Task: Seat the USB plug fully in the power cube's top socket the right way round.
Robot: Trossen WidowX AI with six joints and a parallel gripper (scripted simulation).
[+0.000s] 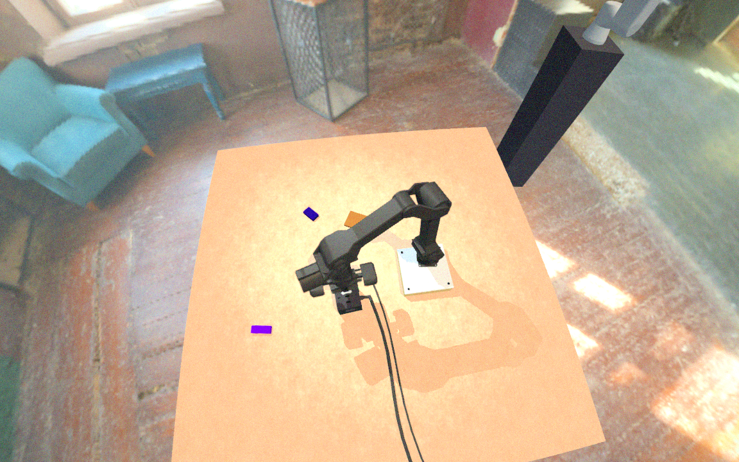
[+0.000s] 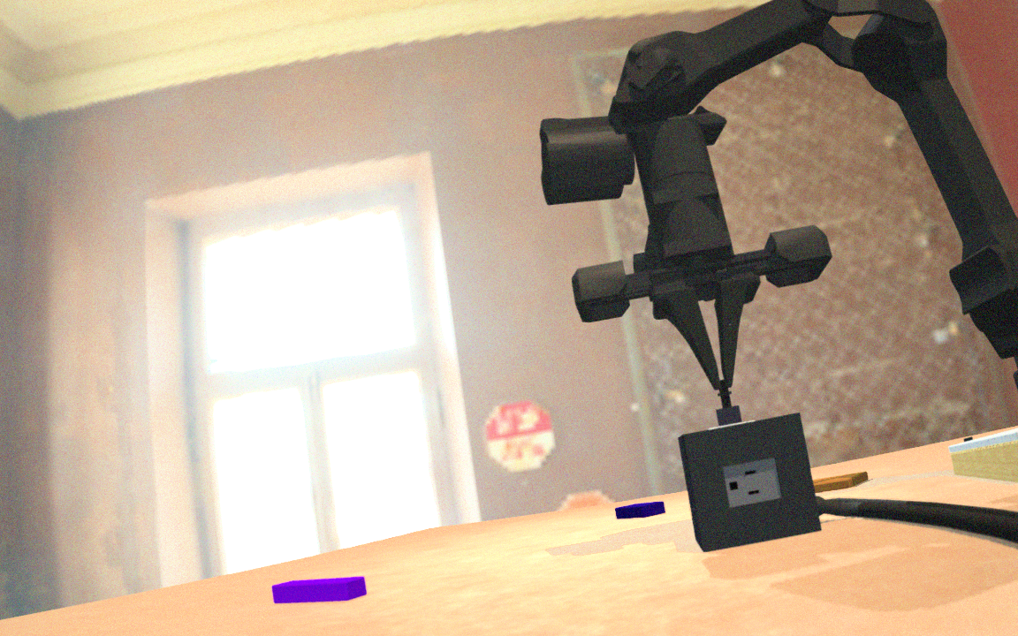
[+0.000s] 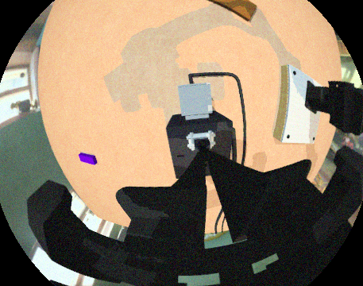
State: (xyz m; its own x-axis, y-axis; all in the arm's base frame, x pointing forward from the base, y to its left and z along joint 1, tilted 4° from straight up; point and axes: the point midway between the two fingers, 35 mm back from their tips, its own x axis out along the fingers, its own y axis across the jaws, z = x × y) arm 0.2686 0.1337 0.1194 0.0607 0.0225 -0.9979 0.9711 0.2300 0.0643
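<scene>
We judge our black two-fingered pincer (image 2: pixel 724 386) (image 3: pixel 205 156), clamped on the small dark USB plug (image 2: pixel 727 415), is finishing seating; next, release and lift straight up

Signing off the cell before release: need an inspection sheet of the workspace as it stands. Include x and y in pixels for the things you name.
Surface: peach tabletop (image 1: pixel 280 396) (image 2: pixel 449 585) (image 3: pixel 141 175); no spills seen.
USB plug (image 2: pixel 727 414): upright in the power cube's top socket; seating depth and orientation cannot be confirmed.
Power cube (image 1: pixel 349 305) (image 2: pixel 751 526) (image 3: pixel 174 137): standing on the table, three-hole outlet on one side.
Clutter: violet block (image 1: pixel 261 330) (image 2: pixel 319 590) (image 3: pixel 87 158), dark blue block (image 1: pixel 310 213) (image 2: pixel 640 510), orange-brown slab (image 1: pixel 354 219) (image 2: pixel 840 480) (image 3: pixel 238 8); all away from the edges.
Gripper (image 1: pixel 346 291) (image 2: pixel 725 386) (image 3: pixel 205 156): shut on the USB plug.
Cables: two black cables (image 1: pixel 390 364) trail across the tabletop.
Surroundings: turquoise armchair (image 1: pixel 74 140), blue bench (image 1: pixel 156 70); people, nothing seen.
</scene>
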